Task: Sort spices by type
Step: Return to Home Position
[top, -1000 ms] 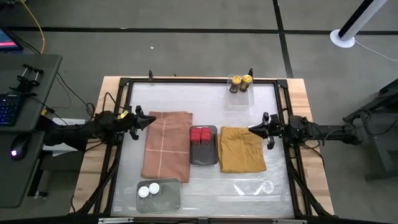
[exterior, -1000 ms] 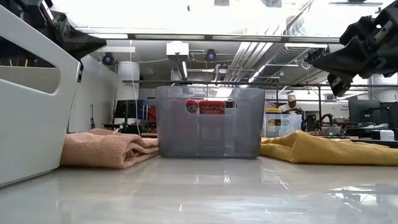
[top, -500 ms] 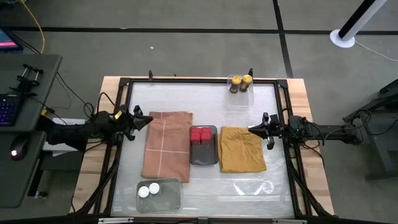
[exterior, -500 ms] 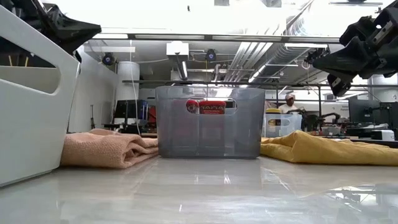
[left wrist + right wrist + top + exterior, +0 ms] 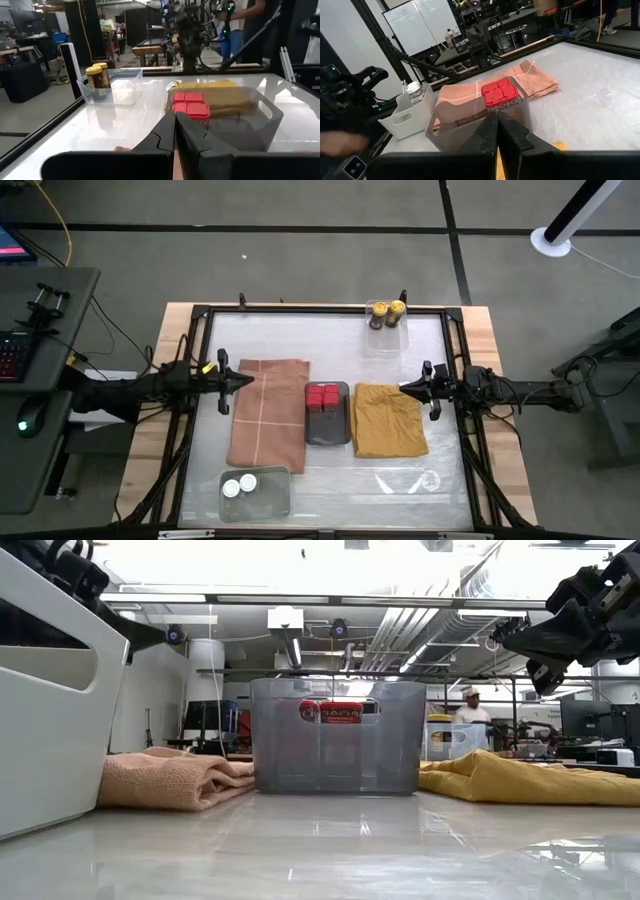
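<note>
1. Sorting appears complete. In the high view, the two red tins (image 5: pixel 322 396) sit side by side in the dark grey bin (image 5: pixel 328 428) at the centre of the frame.
2. The two yellow-capped jars (image 5: pixel 388 312) stand together in a clear tray (image 5: pixel 388 338) at the top of the frame, right of centre.
3. The two white-capped jars (image 5: pixel 239 484) share a pale bin (image 5: pixel 272 496) at the lower left of the frame.
4. The left gripper (image 5: pixel 246 380) hangs left of centre over the edge of a salmon cloth (image 5: pixel 268 420), its fingers pressed together on nothing.
5. The right gripper (image 5: pixel 403 389) hangs right of centre at the edge of a mustard cloth (image 5: pixel 388 425), its fingers likewise together and empty.
6. No spice lies loose on the table, and each type is paired in its own container. Judging by this, all that remains is for both arms to stay drawn back.
</note>
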{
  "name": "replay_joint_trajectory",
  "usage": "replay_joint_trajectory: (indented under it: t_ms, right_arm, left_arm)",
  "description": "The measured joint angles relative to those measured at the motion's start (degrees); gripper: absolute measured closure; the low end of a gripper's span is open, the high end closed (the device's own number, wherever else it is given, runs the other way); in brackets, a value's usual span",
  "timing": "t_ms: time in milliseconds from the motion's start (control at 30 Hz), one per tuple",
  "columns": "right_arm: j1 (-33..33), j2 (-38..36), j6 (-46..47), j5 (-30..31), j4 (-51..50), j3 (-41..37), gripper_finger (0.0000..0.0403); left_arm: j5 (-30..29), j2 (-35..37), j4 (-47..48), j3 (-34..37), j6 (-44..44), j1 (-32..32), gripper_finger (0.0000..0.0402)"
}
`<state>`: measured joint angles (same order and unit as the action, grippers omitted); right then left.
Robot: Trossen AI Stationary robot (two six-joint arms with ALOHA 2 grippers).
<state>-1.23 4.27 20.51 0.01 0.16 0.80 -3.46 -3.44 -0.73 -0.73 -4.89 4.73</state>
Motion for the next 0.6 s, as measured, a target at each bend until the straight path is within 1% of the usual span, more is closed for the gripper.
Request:
replay_joint_trajectory:
  t_ms: [600]
  right_arm:
    - [0.0, 0.0, 0.0, 0.0, 0.0, 0.0, 0.0402]
  left_arm:
    - [-0.1, -0.6, 0.0, 0.0, 0.1, 0.0, 0.0401]
